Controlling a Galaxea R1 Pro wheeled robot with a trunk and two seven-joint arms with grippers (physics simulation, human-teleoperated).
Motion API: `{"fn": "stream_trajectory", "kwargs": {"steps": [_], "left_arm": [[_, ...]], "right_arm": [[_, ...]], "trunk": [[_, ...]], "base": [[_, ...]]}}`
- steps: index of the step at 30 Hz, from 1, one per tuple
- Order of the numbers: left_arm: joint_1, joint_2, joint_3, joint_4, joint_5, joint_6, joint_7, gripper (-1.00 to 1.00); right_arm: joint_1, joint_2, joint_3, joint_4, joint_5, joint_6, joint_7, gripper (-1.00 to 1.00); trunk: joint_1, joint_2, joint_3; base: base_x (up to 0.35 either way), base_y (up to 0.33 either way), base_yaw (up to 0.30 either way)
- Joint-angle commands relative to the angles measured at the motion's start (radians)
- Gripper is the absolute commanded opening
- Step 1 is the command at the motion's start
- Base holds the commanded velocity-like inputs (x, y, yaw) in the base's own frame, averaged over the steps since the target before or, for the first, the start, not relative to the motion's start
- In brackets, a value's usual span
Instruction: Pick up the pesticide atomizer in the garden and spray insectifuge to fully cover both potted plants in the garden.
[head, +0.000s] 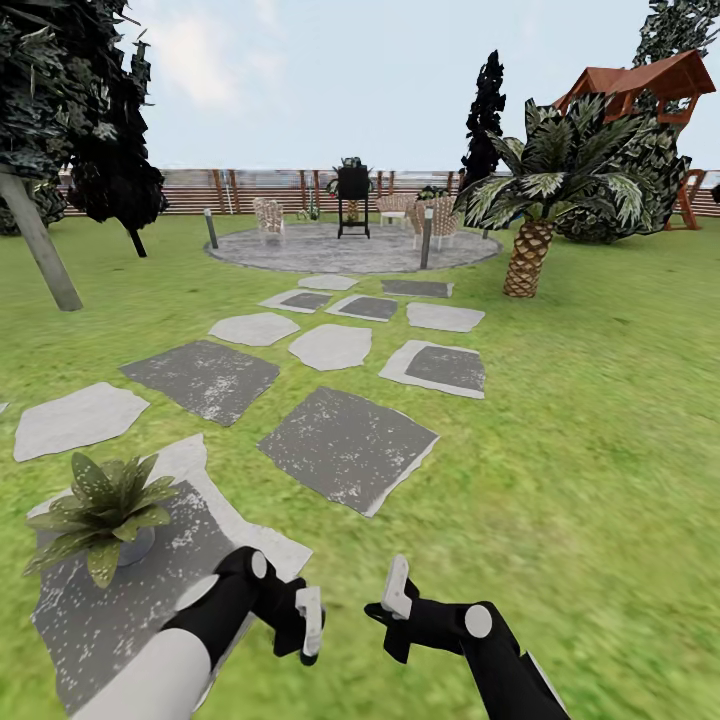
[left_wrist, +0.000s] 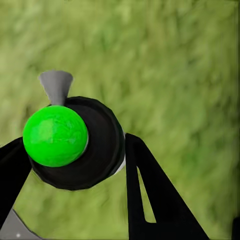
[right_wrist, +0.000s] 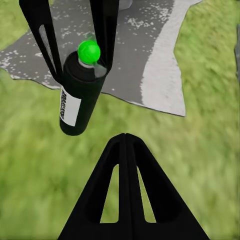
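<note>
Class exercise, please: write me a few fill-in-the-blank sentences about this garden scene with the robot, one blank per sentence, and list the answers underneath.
1. The pesticide atomizer is held between the fingers of the ______ gripper.
2. The knob on top of the atomizer is bright ______.
3. The potted plant near the robot stands on a grey ______ stone.
4. The right gripper holds ______.

Missing words: left; green; stepping; nothing
</note>
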Motion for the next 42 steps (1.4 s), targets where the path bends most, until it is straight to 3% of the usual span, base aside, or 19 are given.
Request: {"fn": "stream_trajectory", "kwargs": {"steps": [1, 7, 13, 21, 24, 30, 42], "left_arm": [[0.000, -0.004, 0.000, 0.000, -0.004, 0.000, -0.003, -1.00], [0.000, -0.014, 0.001, 0.001, -0.003, 0.000, 0.001, -1.00], [0.000, -0.014, 0.001, 0.000, -0.003, -0.001, 0.016, -1.00], [0.000, -0.017, 0.001, 0.003, -0.002, -0.003, 0.015, -1.00], [0.000, -0.030, 0.002, 0.007, -0.001, -0.003, 0.014, -1.00], [0.000, -0.043, 0.001, 0.011, 0.039, -0.054, 0.005, -1.00], [0.000, -0.050, -0.002, 0.080, 0.041, -0.077, 0.002, -1.00]], "right_arm": [[-0.001, 0.002, -0.005, -0.001, 0.008, -0.006, 0.005, -1.00], [-0.001, 0.002, -0.004, -0.001, 0.008, -0.005, 0.005, -1.00], [-0.001, 0.002, 0.030, -0.001, 0.008, -0.004, 0.034, -1.00], [-0.001, 0.002, 0.032, -0.001, 0.008, -0.004, 0.037, -1.00], [-0.001, 0.002, 0.032, -0.001, 0.008, -0.004, 0.037, -1.00], [-0.001, 0.002, 0.031, -0.001, 0.008, -0.004, 0.037, -1.00], [-0.001, 0.002, 0.032, -0.001, 0.008, -0.004, 0.035, -1.00]], "trunk": [[0.000, 0.000, -0.001], [0.000, 0.000, -0.001], [0.000, 0.000, -0.001], [0.000, 0.000, -0.001], [0.000, 0.000, -0.001], [0.000, 0.000, -0.001], [0.000, 0.000, -0.001]], "base": [[0.000, 0.000, 0.000], [0.000, 0.000, 0.000], [0.000, 0.000, 0.000], [0.000, 0.000, 0.000], [0.000, 0.000, 0.000], [0.000, 0.000, 0.000], [0.000, 0.000, 0.000]]}}
